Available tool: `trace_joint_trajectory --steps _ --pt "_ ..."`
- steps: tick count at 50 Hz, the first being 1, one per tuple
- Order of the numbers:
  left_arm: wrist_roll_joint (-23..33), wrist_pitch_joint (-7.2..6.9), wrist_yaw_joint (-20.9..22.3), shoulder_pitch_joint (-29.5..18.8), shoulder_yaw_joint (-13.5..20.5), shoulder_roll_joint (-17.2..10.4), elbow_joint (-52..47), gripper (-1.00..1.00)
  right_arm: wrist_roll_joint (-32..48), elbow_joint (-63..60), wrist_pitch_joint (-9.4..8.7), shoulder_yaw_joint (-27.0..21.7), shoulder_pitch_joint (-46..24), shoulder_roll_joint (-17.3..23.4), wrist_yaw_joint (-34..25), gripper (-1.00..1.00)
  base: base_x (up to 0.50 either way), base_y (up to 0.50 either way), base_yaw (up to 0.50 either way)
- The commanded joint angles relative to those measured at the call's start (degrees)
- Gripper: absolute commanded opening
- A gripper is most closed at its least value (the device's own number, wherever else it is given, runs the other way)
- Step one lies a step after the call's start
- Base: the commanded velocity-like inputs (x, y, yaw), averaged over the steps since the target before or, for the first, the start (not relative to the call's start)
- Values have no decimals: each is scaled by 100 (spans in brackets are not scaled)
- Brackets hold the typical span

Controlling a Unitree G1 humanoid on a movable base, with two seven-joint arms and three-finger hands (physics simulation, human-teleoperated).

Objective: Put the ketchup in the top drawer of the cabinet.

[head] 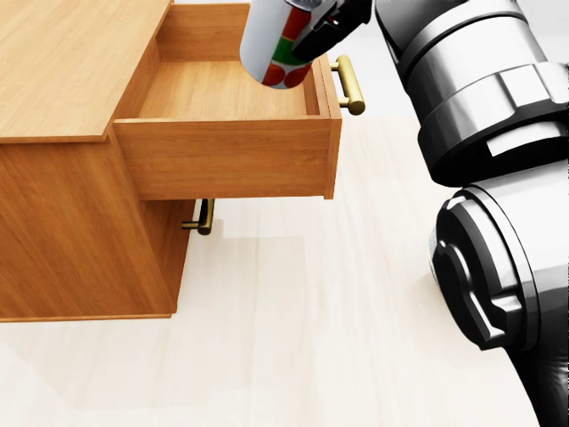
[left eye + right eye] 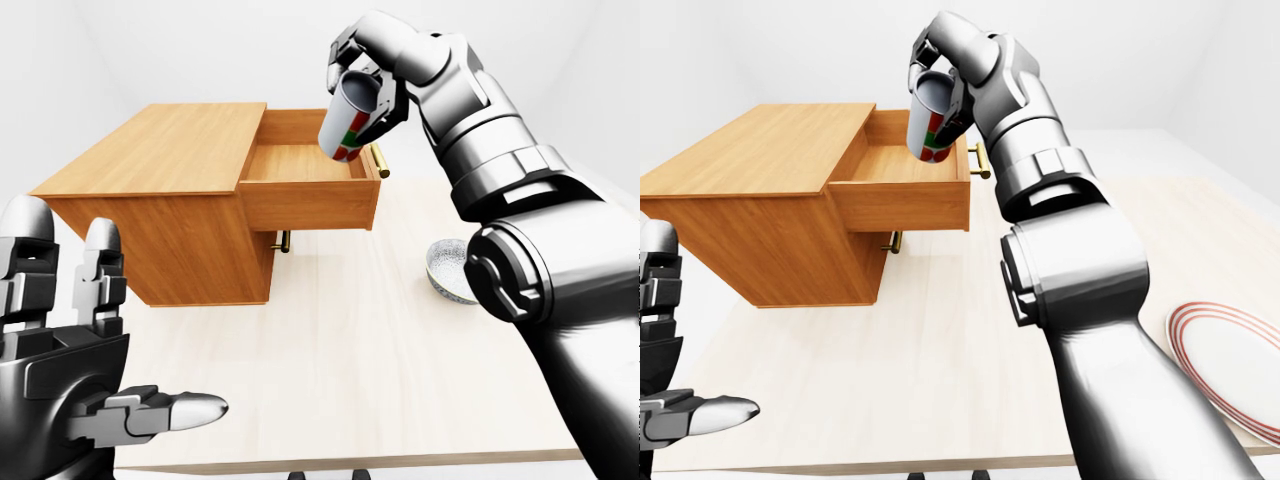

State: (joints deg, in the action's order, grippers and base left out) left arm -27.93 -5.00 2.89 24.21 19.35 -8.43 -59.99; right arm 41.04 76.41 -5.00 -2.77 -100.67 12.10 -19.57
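The ketchup (image 2: pixel 349 120) is a white bottle with a red and green label, tilted, held above the right end of the open top drawer (image 2: pixel 300 163) of the wooden cabinet (image 2: pixel 160 150). My right hand (image 2: pixel 368 88) is shut on the bottle. In the head view the ketchup (image 1: pixel 277 43) hangs over the drawer's right inner corner, near the brass handle (image 1: pixel 350 84). The drawer is pulled out and empty. My left hand (image 2: pixel 95 340) stays open at the bottom left of the left-eye view, well away from the cabinet.
A patterned bowl (image 2: pixel 447 268) sits on the pale table (image 2: pixel 330 340) right of the cabinet. A red-rimmed white plate (image 2: pixel 1230 365) lies at the right in the right-eye view. The lower drawer's brass handle (image 1: pixel 204 216) sticks out beneath the open drawer.
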Motion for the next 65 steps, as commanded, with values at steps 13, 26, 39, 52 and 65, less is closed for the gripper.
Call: trace_joint_trajectory --steps 13,26,39,52,65 --pt "-65 0 -57 2 19 -55 0 100 -138 -33 0 -36 197 -130 78 -100 0 0 0" --pt "-103 0 -110 16 11 -112 0 100 -153 -38 0 -31 306 -150 77 -100 0 0 0" --pt "-132 0 -111 18 38 -117 0 100 -249 -41 0 -43 440 -171 115 -100 0 0 0" --pt "-46 0 -75 3 -9 -62 0 100 -235 -41 0 -18 530 -201 89 -100 0 0 0" --pt "-29 0 -63 50 -40 -59 0 100 -239 -52 0 -9 556 -188 63 100 0 0 0"
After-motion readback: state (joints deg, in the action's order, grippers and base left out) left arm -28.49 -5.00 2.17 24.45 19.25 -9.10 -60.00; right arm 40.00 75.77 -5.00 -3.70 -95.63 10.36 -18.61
